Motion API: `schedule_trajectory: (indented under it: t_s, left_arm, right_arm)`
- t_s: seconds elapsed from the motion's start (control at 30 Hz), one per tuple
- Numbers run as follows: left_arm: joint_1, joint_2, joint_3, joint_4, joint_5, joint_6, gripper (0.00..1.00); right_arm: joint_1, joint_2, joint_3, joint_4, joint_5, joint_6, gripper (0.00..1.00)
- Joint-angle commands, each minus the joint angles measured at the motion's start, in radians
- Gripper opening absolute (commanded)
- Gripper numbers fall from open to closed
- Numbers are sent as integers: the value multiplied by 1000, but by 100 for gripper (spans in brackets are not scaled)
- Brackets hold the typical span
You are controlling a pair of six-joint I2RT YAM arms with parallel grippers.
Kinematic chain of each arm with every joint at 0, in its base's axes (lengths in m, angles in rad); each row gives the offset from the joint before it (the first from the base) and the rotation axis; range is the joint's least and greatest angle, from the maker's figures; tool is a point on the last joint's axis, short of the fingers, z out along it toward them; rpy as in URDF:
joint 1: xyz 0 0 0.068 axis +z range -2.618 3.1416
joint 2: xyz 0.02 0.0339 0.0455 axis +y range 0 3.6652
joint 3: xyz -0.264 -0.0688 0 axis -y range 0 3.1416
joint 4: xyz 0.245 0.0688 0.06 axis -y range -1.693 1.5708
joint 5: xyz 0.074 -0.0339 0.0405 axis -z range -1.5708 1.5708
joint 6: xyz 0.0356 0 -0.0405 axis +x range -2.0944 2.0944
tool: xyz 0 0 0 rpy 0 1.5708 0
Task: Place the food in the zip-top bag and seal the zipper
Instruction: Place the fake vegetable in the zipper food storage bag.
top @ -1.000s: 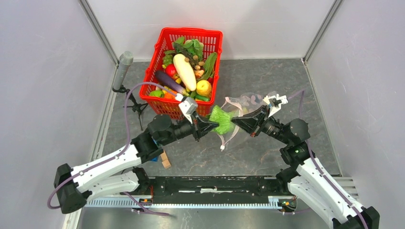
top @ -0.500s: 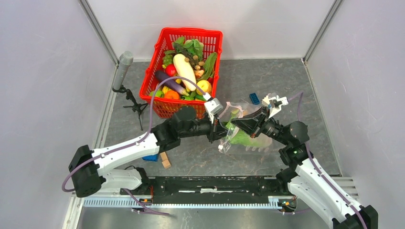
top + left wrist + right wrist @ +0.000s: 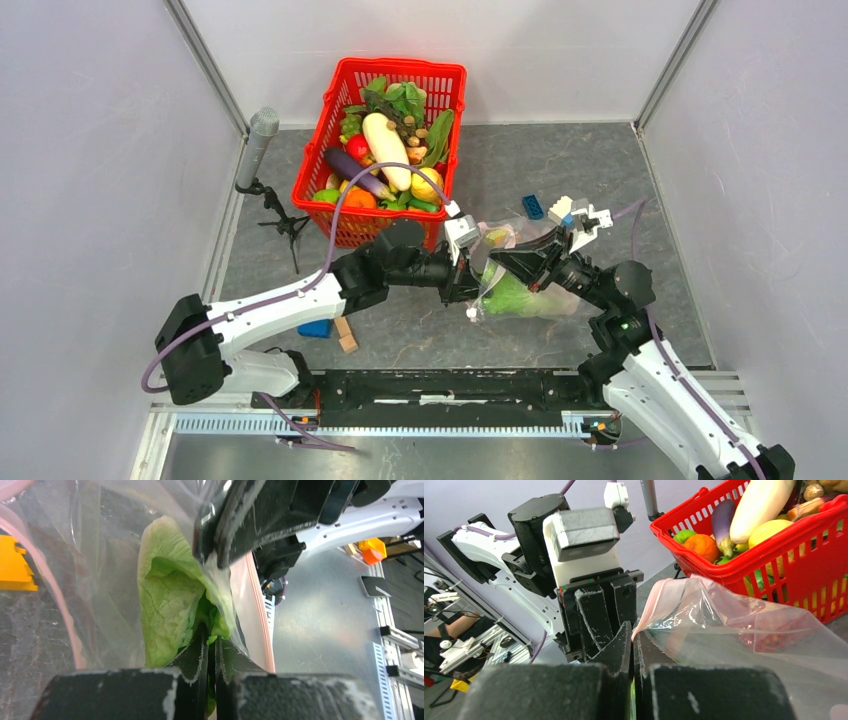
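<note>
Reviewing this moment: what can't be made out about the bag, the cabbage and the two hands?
Top view: fingertips of the left hand, hidden by its wrist camera and the zip-top bag.
Left wrist view: napa cabbage base, behind that hand's fingers.
Right wrist view: cabbage almost wholly hidden behind the right hand.
Zipper: full length cut off by wrist-view edges.

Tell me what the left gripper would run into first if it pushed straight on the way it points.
Past the napa cabbage its fingers pinch, the left gripper would likely meet the clear wall of the zip-top bag first, with the right gripper just beyond; depth is unclear.
</note>
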Motion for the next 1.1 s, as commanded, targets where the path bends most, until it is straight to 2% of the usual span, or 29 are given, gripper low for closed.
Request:
schedule_trajectory:
  t_s: [0.0, 0.03, 0.13, 0.2, 0.3, 0.33, 0.43, 0.57, 0.7, 0.83, 0.9, 0.97, 1.07]
  left_arm:
    - [-19, -3, -45, 14, 131, -26, 2]
    - [-19, -15, -56, 8, 128, -21, 3]
    - [-20, -48, -63, -27, 136, -2, 24]
    - [-20, -51, -52, -37, 175, 7, 31]
    - [-20, -55, -22, -53, 204, 10, 57]
    - [-19, -65, -17, -53, 204, 11, 62]
    - [-18, -104, -6, -63, 155, 22, 81]
    - [-15, -183, 18, -141, 56, 60, 99]
    - [-12, -271, 8, -162, -61, 82, 100]
    - [-9, -319, -31, -183, -292, 80, 100]
    - [-1, -307, -44, -191, -393, 74, 96]
    - [8, -279, -45, -197, -440, 47, 90]
    - [25, -242, -56, -175, -441, 0, 86]
  right_arm:
    - [6, -49, 33, -1, 86, -80, 0]
    - [6, -57, 37, -26, 110, -97, 0]
    - [7, -76, 35, -93, 173, -128, 0]
    - [6, -82, 27, -94, 177, -130, 0]
    - [5, -82, 33, -110, 141, -152, 0]
    - [6, -86, 35, -117, 132, -164, 0]
    - [6, -107, 31, -140, 114, -206, 0]
    - [6, -124, 22, -183, 90, -254, 0]
    - [6, -141, 4, -178, 77, -255, 0]
    - [6, -140, 10, -151, 22, -247, 0]
    - [6, -143, 14, -138, -10, -241, 0]
    - [7, -154, 16, -133, -25, -239, 0]
    - [6, -177, 21, -137, -25, -243, 0]
